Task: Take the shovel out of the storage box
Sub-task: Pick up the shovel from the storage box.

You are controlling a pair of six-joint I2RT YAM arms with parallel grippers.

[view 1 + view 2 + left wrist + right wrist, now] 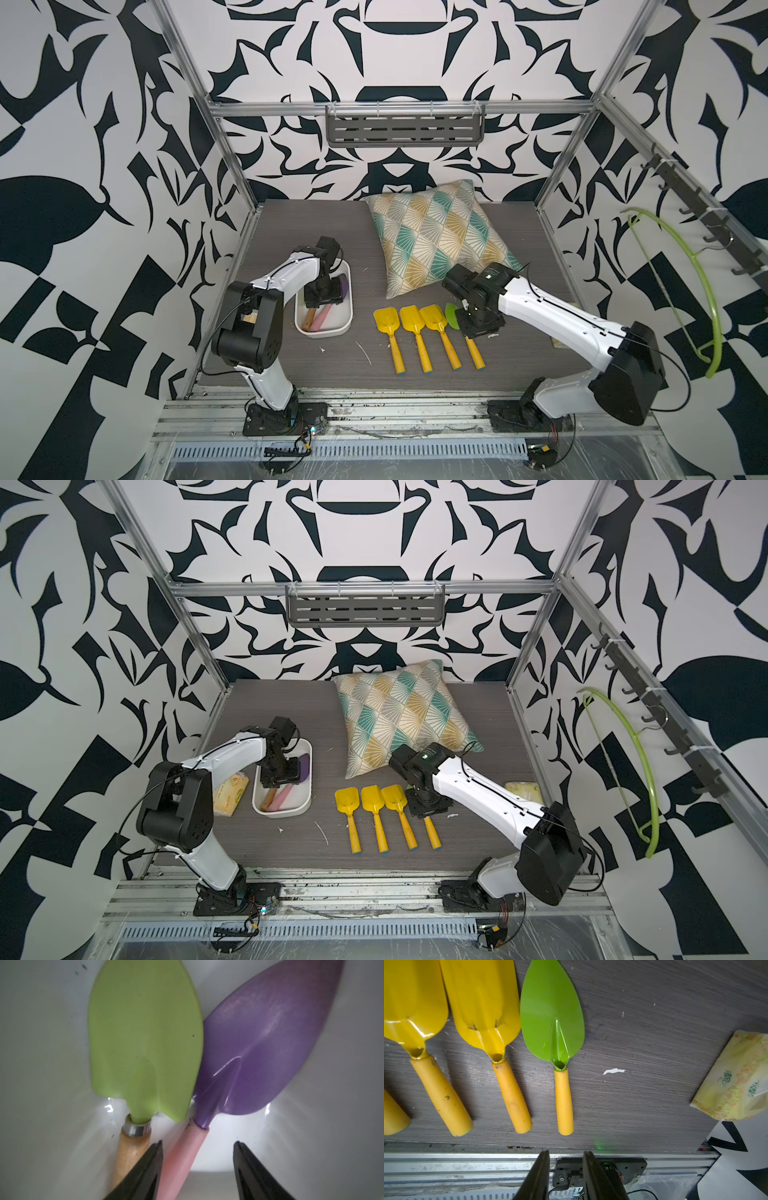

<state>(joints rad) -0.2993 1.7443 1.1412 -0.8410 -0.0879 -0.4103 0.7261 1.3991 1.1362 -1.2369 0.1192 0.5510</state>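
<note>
Left hand (198,1144) of mine hangs inside the storage box (328,331), jaws apart around the pink handle of the purple shovel (270,1043), not yet clamped. A green shovel (145,1032) lies touching it. Four shovels (412,320) already lie on the table (291,365); I judge two remain.

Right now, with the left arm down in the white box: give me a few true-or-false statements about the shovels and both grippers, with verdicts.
1. Two shovels lie in the storage box: a light green shovel and a purple shovel. True.
2. The left gripper is clamped shut on the light green shovel. False: its jaws stand open astride the purple shovel's pink handle.
3. Four tools lie in a row on the table: three yellow shovels and a green trowel. True.
4. The right gripper holds the green trowel. False: it holds nothing; the trowel lies on the table.
</note>
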